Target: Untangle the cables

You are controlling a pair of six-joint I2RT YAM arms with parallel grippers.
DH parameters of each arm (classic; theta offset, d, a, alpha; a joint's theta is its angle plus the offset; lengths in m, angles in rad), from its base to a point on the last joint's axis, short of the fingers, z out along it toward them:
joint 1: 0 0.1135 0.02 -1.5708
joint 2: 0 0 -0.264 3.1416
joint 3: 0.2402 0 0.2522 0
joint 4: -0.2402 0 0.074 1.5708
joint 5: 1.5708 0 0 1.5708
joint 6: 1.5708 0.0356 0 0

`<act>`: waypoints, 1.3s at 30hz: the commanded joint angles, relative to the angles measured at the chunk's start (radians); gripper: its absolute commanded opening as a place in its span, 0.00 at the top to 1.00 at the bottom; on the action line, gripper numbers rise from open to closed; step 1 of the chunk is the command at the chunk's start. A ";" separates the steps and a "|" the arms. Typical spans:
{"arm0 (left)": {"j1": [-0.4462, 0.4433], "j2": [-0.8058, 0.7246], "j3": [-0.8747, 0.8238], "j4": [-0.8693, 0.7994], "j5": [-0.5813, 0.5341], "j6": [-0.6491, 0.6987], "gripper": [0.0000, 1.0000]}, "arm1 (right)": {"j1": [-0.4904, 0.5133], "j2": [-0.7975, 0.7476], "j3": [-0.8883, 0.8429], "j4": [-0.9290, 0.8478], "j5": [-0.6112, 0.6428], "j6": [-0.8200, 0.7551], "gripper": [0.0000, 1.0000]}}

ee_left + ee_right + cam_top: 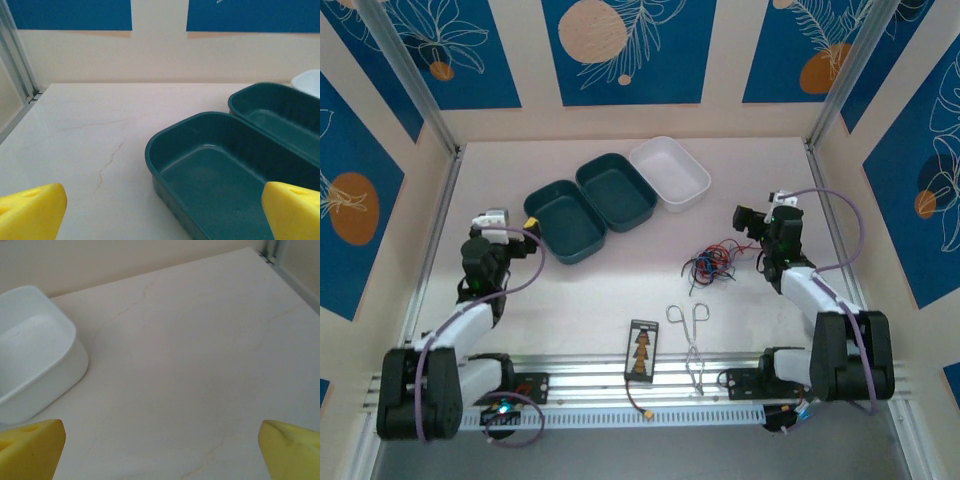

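Three trays stand in a slanted row at the back of the pale, faintly veined table (580, 300): a green tray (565, 222), a second green tray (616, 192) with its rim against the first, and a white tray (669, 172) just beside that. Near the front lie silver forceps (692, 350) (rings toward the back, tips on the metal rail (590, 378)). Left of them rests a black board (641, 352) with orange marks. Blue panels (620, 50) with white leaf outlines and peach circles cover the walls.
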State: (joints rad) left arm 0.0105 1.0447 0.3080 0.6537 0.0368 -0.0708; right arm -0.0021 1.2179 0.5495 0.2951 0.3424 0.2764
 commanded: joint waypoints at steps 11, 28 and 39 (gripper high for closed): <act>-0.029 -0.396 0.029 -0.424 0.088 -0.389 0.00 | 0.079 -0.325 0.109 -0.815 -0.034 0.364 0.11; -0.457 -0.306 0.035 -0.334 -0.109 -0.430 0.00 | 0.225 -0.086 0.126 -0.757 -0.267 0.493 0.16; -0.457 -0.299 0.077 -0.458 -0.122 -0.417 0.00 | 0.305 0.153 0.237 -0.686 -0.279 0.504 0.34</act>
State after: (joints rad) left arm -0.4412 0.7635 0.3614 0.2192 -0.0807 -0.5026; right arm 0.2863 1.3449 0.7616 -0.4152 0.1104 0.7662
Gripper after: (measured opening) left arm 0.998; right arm 0.690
